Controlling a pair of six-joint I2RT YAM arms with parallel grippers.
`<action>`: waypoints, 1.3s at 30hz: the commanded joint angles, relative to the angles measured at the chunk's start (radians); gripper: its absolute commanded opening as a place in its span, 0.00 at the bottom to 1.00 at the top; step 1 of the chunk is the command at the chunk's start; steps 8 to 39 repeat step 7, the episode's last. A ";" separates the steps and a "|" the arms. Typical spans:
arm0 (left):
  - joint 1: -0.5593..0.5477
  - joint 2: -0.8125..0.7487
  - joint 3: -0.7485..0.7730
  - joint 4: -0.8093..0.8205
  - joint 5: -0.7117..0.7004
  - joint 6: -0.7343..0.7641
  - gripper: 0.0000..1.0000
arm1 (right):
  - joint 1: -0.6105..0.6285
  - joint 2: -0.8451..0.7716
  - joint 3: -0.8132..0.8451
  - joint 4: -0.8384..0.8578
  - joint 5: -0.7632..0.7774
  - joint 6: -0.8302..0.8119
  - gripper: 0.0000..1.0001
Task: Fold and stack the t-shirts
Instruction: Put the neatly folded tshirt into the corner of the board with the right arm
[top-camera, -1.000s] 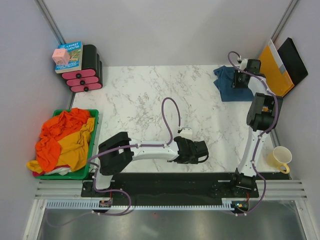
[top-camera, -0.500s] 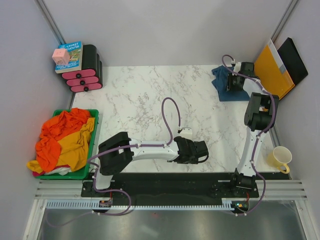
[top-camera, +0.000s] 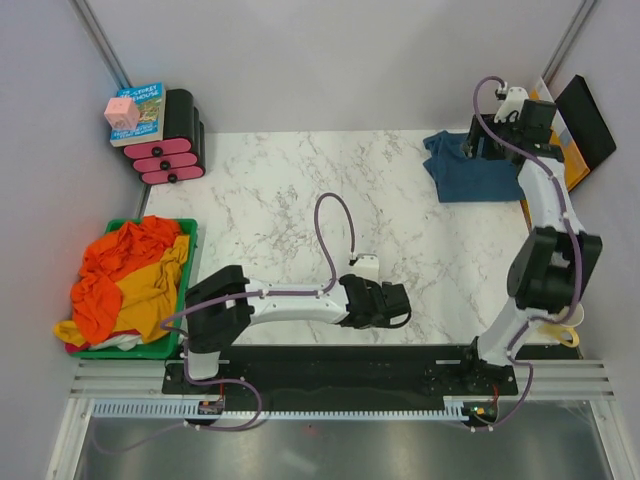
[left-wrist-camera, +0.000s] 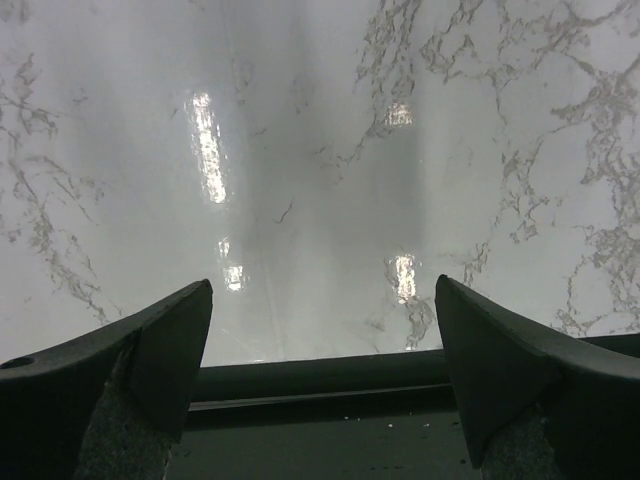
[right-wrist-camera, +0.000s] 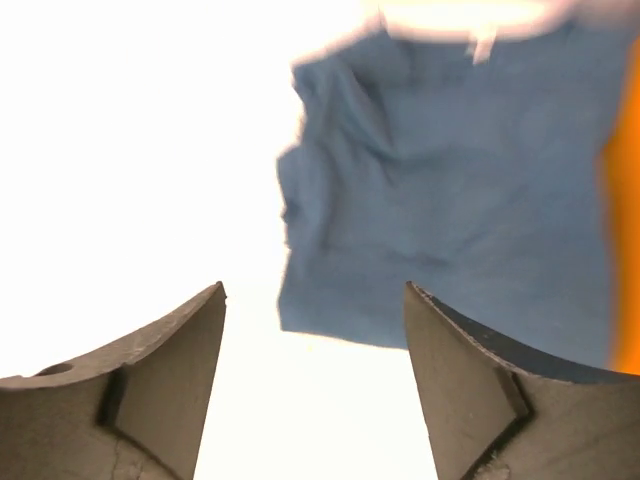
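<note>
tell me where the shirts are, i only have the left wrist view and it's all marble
Observer: A blue t-shirt lies at the far right corner of the table.
Operator: and the others
Observer: The orange and yellow t-shirts are heaped in a green bin on the table at its left edge.
Operator: anything gripping the blue one
Observer: No, the right gripper hangs open above it, with nothing between its fingers.

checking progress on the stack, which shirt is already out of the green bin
The dark teal-blue t-shirt, lying on the table at its far right corner; the orange t-shirt and mustard yellow t-shirt are heaped in the green bin.
</note>
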 joint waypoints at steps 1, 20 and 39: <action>-0.012 -0.101 -0.016 -0.023 -0.074 0.017 1.00 | 0.008 -0.332 -0.241 0.032 -0.101 -0.114 0.81; -0.027 -0.188 -0.068 -0.032 -0.114 0.028 1.00 | 0.008 -0.581 -0.509 -0.071 -0.161 -0.274 0.82; -0.027 -0.188 -0.068 -0.032 -0.114 0.028 1.00 | 0.008 -0.581 -0.509 -0.071 -0.161 -0.274 0.82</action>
